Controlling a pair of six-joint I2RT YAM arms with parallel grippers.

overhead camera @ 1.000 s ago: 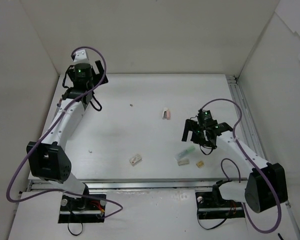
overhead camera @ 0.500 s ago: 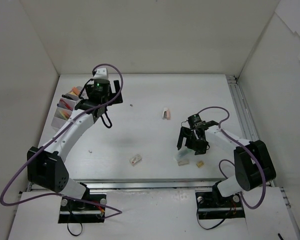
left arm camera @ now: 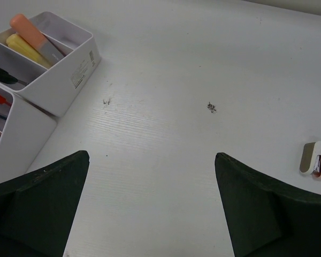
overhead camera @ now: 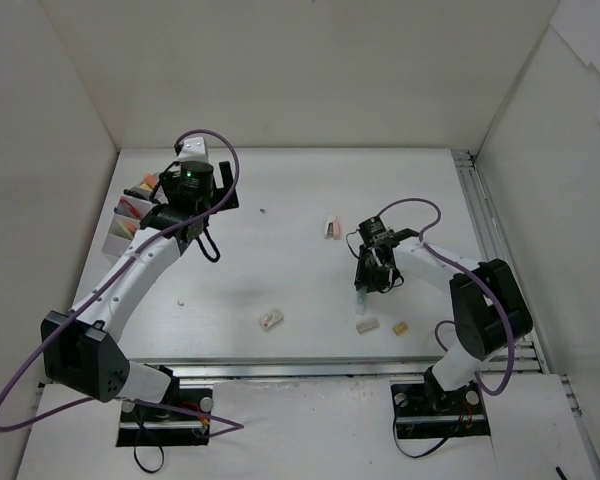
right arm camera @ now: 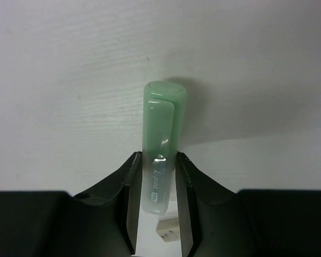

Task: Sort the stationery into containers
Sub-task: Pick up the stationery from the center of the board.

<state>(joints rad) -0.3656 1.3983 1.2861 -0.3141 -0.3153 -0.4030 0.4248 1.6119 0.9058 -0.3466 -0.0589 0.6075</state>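
Observation:
My right gripper (right arm camera: pixel 156 160) is shut on a green highlighter (right arm camera: pixel 163 128), its fingers pressed against both sides of the barrel, low over the table. In the top view this gripper (overhead camera: pixel 372 272) is right of centre and hides most of the highlighter. A whitish eraser (right arm camera: pixel 168 230) lies just in front of the highlighter's end, seen as a small block (overhead camera: pixel 367 324). My left gripper (left arm camera: pixel 150 160) is open and holds nothing, hovering beside the white organiser (left arm camera: pixel 69 75) at the far left. The organiser holds orange (left arm camera: pixel 29 29) and yellow (left arm camera: pixel 21 45) highlighters, with black scissor handles and red pens in its nearer compartments.
A small pink-and-white item (overhead camera: pixel 332 227) lies past the table's middle, also at the right edge of the left wrist view (left arm camera: pixel 314 159). A tan eraser (overhead camera: pixel 401 327) and a whitish block (overhead camera: pixel 271 320) lie near the front. White walls enclose the table; a rail (overhead camera: pixel 490 230) runs along its right side.
My right gripper swung left and down over the green highlighter and shut on it. My left arm came out of the far left corner to hover beside the organiser.

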